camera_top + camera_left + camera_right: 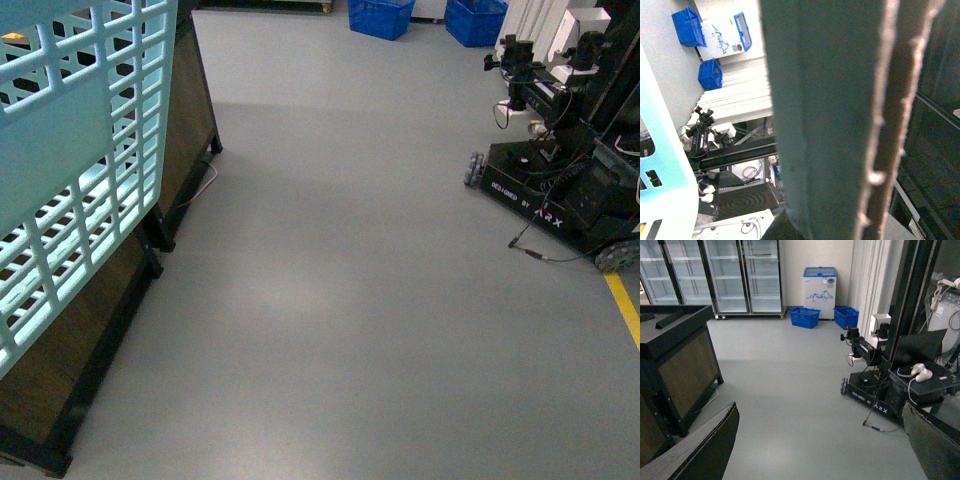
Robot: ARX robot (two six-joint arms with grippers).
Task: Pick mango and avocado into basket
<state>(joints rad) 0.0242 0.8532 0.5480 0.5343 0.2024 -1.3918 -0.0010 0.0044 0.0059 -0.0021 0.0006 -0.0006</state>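
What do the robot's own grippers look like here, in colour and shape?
Only the right gripper shows, in its wrist view: two broad, flat jaws, black to dark grey and matt, one with a paler edge, without visible cables or markings. The front view shows neither arm. A blurred grey-green and brown surface covers the middle of the left wrist view, hiding the left gripper.

A mock-shop robot lab: glass-door fridges [730,275], blue crates [805,317], chest freezer [820,285], second wheeled robot [875,395].

Floor [350,300] seen downward from body past close basket [30,150], level from right wrist, left wrist blocked close-up, parked robot [550,190] shared.
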